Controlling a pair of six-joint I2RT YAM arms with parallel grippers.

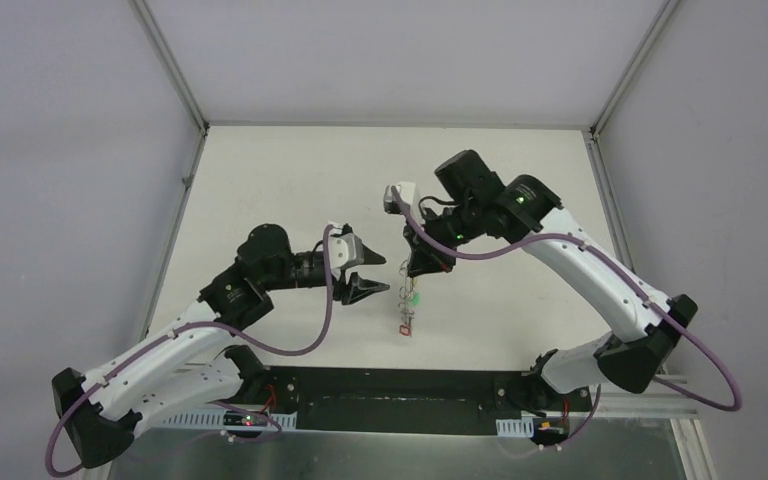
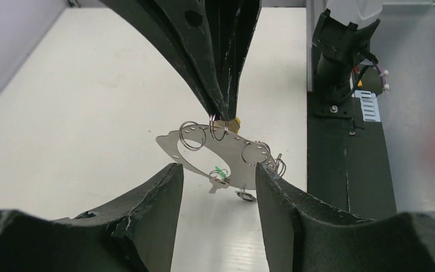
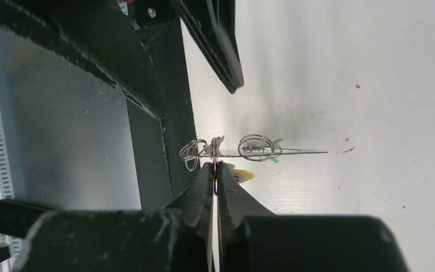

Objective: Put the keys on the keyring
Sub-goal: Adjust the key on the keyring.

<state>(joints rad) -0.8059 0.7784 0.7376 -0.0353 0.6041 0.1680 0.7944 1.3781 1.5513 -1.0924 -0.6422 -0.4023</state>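
Jaws of the right gripper were clamped on the top edge of the keyring, holding it over the table; those of the left gripper stood apart just beside it, empty. A green tag, a yellow tag and a red tag dangled from it, so at least three keys looked threaded; no black tag showed

There is one keyring. On and around it I count five small wire rings, one yellow tag at its upper edge, one green tag near its lower edge and one red tag. The keys number at least three.
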